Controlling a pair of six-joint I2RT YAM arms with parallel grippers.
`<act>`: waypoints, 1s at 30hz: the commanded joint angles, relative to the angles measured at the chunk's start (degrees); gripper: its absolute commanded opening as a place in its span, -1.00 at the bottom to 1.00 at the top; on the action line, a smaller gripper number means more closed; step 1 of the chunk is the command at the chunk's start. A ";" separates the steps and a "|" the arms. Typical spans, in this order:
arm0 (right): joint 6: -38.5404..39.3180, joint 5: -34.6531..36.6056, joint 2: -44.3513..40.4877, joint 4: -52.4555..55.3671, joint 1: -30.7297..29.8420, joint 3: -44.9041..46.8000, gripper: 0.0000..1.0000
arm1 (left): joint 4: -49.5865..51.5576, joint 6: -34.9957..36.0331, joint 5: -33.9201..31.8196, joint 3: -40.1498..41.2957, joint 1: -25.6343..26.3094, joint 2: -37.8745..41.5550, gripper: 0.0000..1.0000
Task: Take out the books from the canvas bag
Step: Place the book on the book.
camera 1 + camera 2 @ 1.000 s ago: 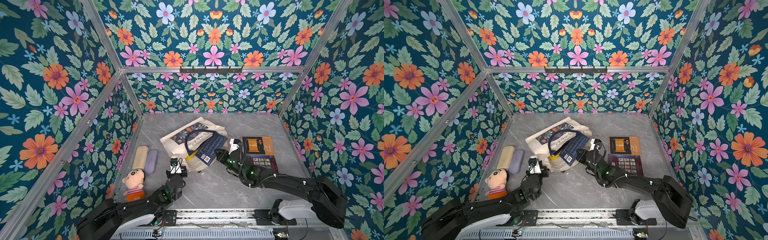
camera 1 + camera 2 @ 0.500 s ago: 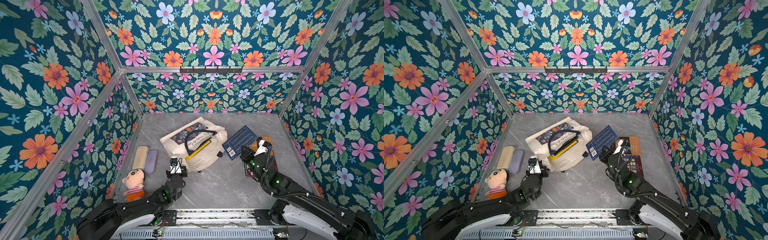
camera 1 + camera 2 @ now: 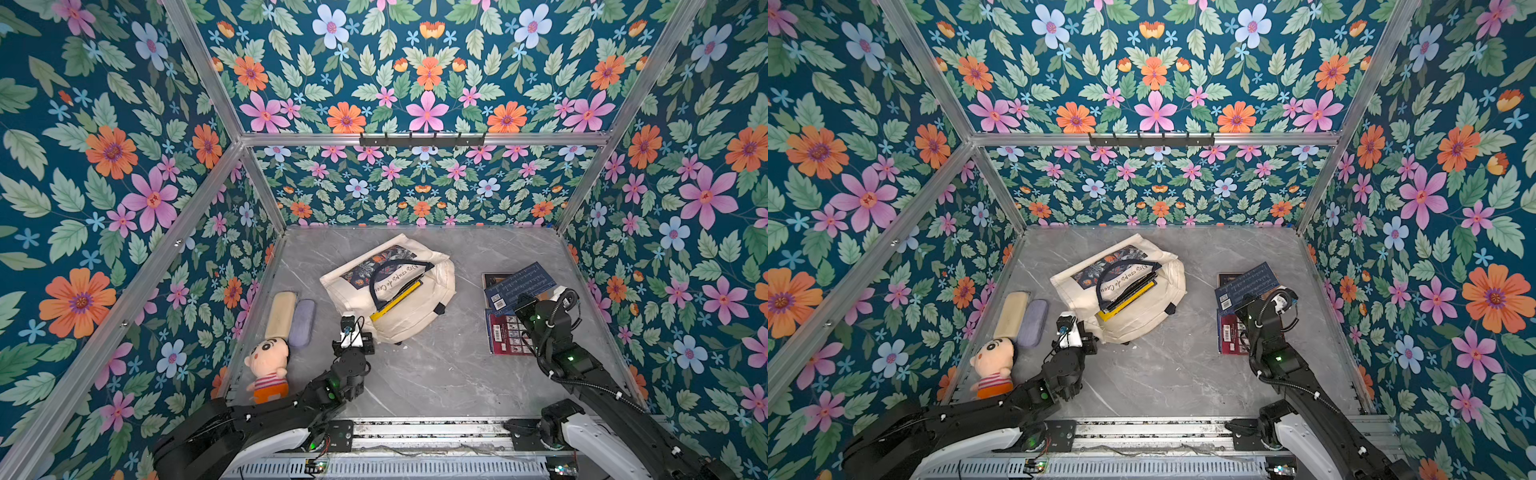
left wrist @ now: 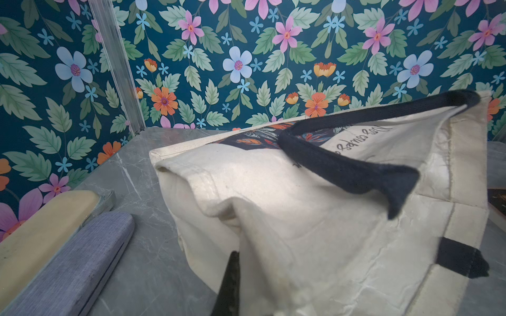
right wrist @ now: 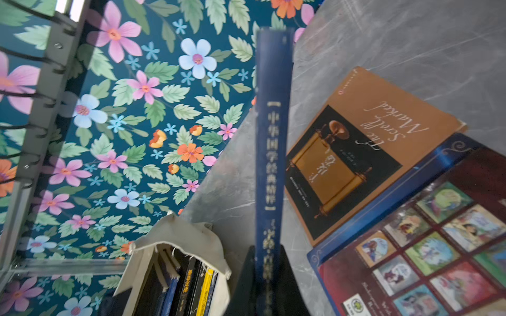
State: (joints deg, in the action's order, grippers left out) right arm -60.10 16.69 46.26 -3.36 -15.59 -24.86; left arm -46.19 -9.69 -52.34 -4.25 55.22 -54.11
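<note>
Books sit in three places here. The right tool [image 5: 267,276] is pinching a blue book [image 3: 521,282] at one end of its spine, its jaws closed on the covers from both sides. In the right wrist view the spine runs straight away from the tool. In both top views this book hangs tilted at the right side of the counter [image 3: 436,374]. It hangs over a brown book [image 5: 369,142] lying flat on the far side and a dark red book [image 3: 505,338] lying flat just nearer. Whether the blue book touches either of them I cannot tell.

The left tool [image 3: 365,336] is pressed together on a fold of the canvas bag [image 3: 415,316] at its near left corner. In the left wrist view one dark finger [image 4: 230,281] shows under bunched cloth.

The bag lies on its side in the middle of the counter, its mouth turned toward the right and a dark handle [image 3: 399,266] looped across it. More books [image 3: 1129,301], one with a yellow edge, show in the mouth.

Left of the bag, a cream case [image 3: 281,307] and a grey case [image 3: 302,318] lie side by side. A doll [image 3: 268,365] lies nearer, by the left wall.
</note>
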 commanded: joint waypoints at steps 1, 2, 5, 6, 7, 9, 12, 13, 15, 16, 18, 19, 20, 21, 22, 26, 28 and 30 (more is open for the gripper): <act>-2.00 -5.01 1.64 -6.15 3.50 0.84 -1.00 | -0.21 0.03 -0.10 -0.31 -0.03 -0.20 -1.00; -1.51 -4.29 2.34 -7.14 4.22 1.04 -1.00 | -0.28 0.03 -0.07 -0.28 -0.03 -0.20 -1.00; -1.06 -3.15 4.46 -11.26 6.10 1.98 -1.00 | -0.28 -0.06 -0.12 -0.21 -0.07 -0.19 -1.00; -1.08 -2.76 5.34 -12.34 6.54 2.17 -1.00 | -0.21 -0.06 -0.08 -0.19 -0.04 -0.17 -1.00; -1.11 -2.46 6.52 -13.32 7.06 2.12 -1.00 | -0.23 -0.15 -0.05 -0.23 -0.03 -0.20 -1.00; -1.85 -3.11 9.31 -14.64 8.66 2.06 -1.00 | -0.37 -0.15 -0.13 -0.23 -0.06 -0.32 -1.00; -4.23 -6.10 14.33 -19.96 11.04 3.06 -1.00 | -0.51 -0.15 0.00 -0.32 -0.03 -0.70 -1.00; -4.62 -6.11 16.04 -21.77 11.20 3.25 -1.00 | -0.56 -0.15 -0.05 -0.40 -0.03 -0.75 -1.00; -4.60 -5.46 18.65 -23.91 11.20 3.12 -1.00 | -0.56 -0.14 -0.05 -0.35 -0.05 -0.83 -1.00; -5.27 -4.38 19.58 -23.99 11.19 3.19 -1.00 | -0.57 -0.15 -0.09 -0.32 -0.04 -0.78 -1.00; -6.76 -2.92 21.52 -24.70 11.13 3.55 -1.00 | -0.62 -0.13 -0.05 -0.23 -0.10 -0.54 -1.00; -7.25 -2.80 22.57 -25.33 11.20 3.51 -1.00 | -0.65 -0.15 0.01 -0.12 -0.09 -0.43 -1.00; -7.53 -3.16 24.00 -26.35 11.19 3.36 -1.00 | -0.79 -0.15 0.02 -0.06 -0.07 -0.34 -1.00; -7.77 -3.71 25.24 -27.28 11.18 3.18 -1.00 | -0.98 -0.15 0.02 -0.06 -0.05 -0.42 -1.00; -8.37 -4.28 26.76 -27.93 11.20 2.87 -1.00 | -1.08 -0.07 0.04 -0.05 -0.07 -0.62 -1.00; -12.28 -3.63 31.81 -27.73 11.20 1.65 -1.00 | -1.21 0.03 0.13 -0.31 -0.08 -1.34 -1.00; -12.82 -4.16 33.84 -28.54 11.15 0.80 -1.00 | -1.27 0.03 0.09 -0.32 -0.07 -1.30 -1.00; -12.86 -4.69 35.05 -26.91 11.19 -0.60 -1.00 | -1.23 0.03 0.07 -0.23 -0.07 -1.14 -1.00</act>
State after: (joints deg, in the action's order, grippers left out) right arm -70.72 12.19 80.14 -29.17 -4.34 -24.01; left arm -46.68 -9.72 -52.34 -4.25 55.22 -55.29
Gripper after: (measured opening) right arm 0.099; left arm 0.049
